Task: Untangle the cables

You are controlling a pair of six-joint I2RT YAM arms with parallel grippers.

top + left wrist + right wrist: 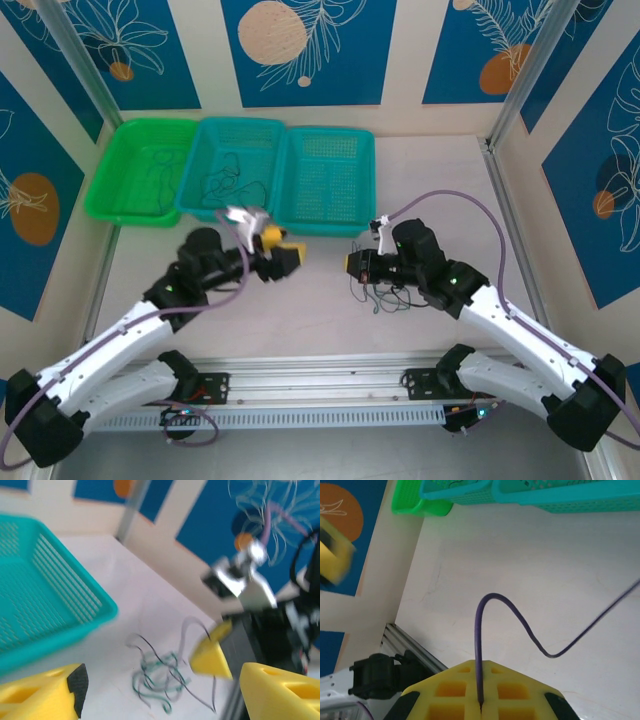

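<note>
The light is bright and even, coming softly from above — only faint shadows lie on the table (300, 320). The left wrist view is smeared by motion blur; the cables (157, 680) look soft. The right wrist view is mostly sharp.

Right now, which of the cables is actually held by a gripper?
The violet-blue cable, pinched between the right gripper's yellow fingers and arching over the table. The other strands lie loose in a clump on the table.
</note>
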